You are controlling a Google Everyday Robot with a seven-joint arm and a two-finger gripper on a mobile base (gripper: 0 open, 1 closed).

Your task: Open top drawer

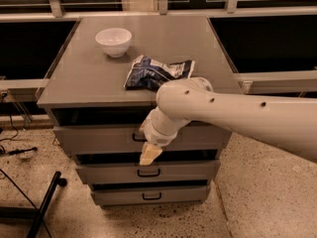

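Note:
The top drawer (pixel 99 139) is the widest grey front of the cabinet, just under the tabletop, with a dark gap above it. Its small black handle (pixel 136 138) shows only at its left end; the rest is hidden behind my wrist. My gripper (pixel 150 153) is at the end of the white arm (pixel 237 115) that reaches in from the right. It hangs directly in front of the drawer's centre, at the handle, with its tan tip pointing down over the drawer's lower edge.
Two narrower drawers sit below: the middle (pixel 148 172) and the bottom (pixel 151 196). On the cabinet top (pixel 74 78) are a white bowl (pixel 114 40) and a blue chip bag (pixel 158 72). A black stand leg (pixel 44 205) lies on the floor at the left.

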